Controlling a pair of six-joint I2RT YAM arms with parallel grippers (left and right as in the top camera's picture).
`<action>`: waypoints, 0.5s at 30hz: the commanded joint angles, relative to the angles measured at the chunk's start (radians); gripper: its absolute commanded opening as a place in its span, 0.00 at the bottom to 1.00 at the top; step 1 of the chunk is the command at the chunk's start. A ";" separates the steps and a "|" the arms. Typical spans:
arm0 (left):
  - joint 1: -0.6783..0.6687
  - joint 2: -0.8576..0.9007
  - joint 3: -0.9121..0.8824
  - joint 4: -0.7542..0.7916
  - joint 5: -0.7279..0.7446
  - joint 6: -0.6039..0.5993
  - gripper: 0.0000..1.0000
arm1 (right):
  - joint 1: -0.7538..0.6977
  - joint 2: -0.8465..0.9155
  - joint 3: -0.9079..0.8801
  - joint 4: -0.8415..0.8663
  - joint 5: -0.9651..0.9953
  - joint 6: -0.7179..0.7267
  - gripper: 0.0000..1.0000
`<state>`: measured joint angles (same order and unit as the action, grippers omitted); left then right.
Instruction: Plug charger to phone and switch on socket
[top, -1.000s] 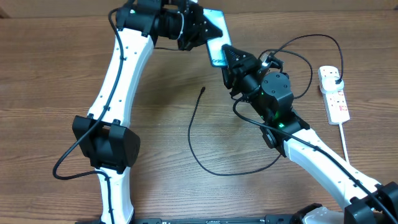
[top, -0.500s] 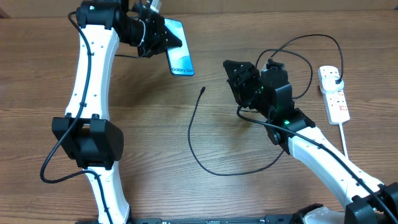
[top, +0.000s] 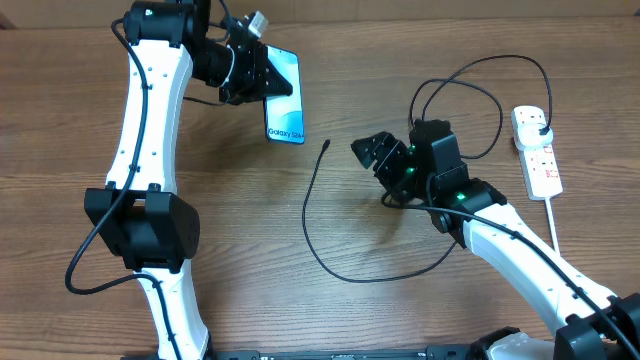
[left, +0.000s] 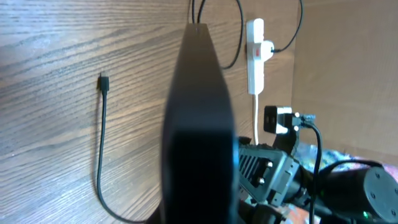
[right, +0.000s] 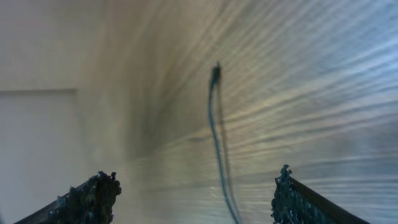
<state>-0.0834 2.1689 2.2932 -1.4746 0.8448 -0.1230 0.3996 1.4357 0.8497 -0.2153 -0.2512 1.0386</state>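
The left gripper (top: 262, 78) clamps the slim blue-screened phone (top: 285, 105); the right gripper (top: 370, 150), spread empty, ought to pinch the thin black charger cable (top: 311, 200) just behind its connector tip (top: 328, 146).

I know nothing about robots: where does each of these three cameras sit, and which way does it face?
Overhead: fixed above the brown wooden table, looking straight down; white left arm and right arm show, the left gripper holding the slim blue-screened phone.
Left wrist: on the left arm, looking along the phone's dark edge toward the white oblong power strip; the right arm shows.
Right wrist: on the right arm, facing the tabletop, blurred; the open right gripper's fingers frame the bottom corners.
Shared: all three show the thin black cable's connector tip.
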 joint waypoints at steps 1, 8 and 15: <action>-0.005 0.002 0.026 -0.028 0.051 0.086 0.04 | -0.003 -0.001 0.022 -0.042 -0.006 -0.116 0.84; -0.004 0.002 0.026 -0.123 0.130 0.200 0.04 | -0.003 -0.002 0.022 -0.127 -0.039 -0.203 0.84; -0.001 0.000 0.025 -0.216 0.269 0.348 0.04 | -0.003 -0.032 0.023 -0.185 -0.069 -0.263 0.87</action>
<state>-0.0834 2.1689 2.2932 -1.6863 0.9859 0.1242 0.3996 1.4349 0.8497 -0.3912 -0.2955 0.8379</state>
